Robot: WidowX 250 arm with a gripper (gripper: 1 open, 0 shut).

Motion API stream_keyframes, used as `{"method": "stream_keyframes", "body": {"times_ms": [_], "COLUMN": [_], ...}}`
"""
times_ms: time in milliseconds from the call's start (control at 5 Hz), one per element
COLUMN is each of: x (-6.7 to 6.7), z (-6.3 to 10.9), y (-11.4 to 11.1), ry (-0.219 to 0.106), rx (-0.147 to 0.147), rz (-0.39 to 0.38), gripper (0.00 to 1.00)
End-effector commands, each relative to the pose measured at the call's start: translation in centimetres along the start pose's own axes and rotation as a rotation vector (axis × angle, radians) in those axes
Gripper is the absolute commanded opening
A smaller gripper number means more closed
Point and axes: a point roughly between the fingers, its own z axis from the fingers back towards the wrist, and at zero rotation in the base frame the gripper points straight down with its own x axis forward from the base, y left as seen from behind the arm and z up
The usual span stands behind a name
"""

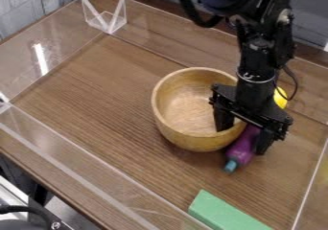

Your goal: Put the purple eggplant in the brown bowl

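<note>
the step in hand looks to be the grasp: the black pincer (250, 128) is down over the purple eggplant (241, 148), which lies on the wooden worktop (122, 133) just beside the brown bowl (190, 107), outside its rim, with the blue-teal stem cap pointing toward the green block (227, 214). the fingers are spread, one reaching over the edge of the bowl and the other on the far side of the eggplant by the yellow lemon (279, 98). from this view i cannot tell whether either one presses on the eggplant, and nothing shows it lifted, so i would not call it held. the bowl's wall seems to be the awkward part, since the finger on that side has the rim between it and the eggplant; closing like this could pinch the rim or drag the bowl along. the next move, as i judge it, calls for the pincer to shift away from the bowl until both fingers straddle the eggplant alone, then to close around its rounded body, rise above the rim, move over the hollow and let go. being glossy and rounded, the eggplant may roll or slip if caught off centre.
</note>
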Motion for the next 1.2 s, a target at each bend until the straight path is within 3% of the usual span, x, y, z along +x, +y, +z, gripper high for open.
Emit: {"method": "stream_keyframes", "body": {"times_ms": [0,1000], "x": [-0.6,-1.18], "z": [-1.23,-1.95], "y": [0.24,0.01], "ry": [0.032,0.069], "rx": [0.002,0.01], "rz": [-0.014,0.0], "gripper": [1.0,1.0]}}
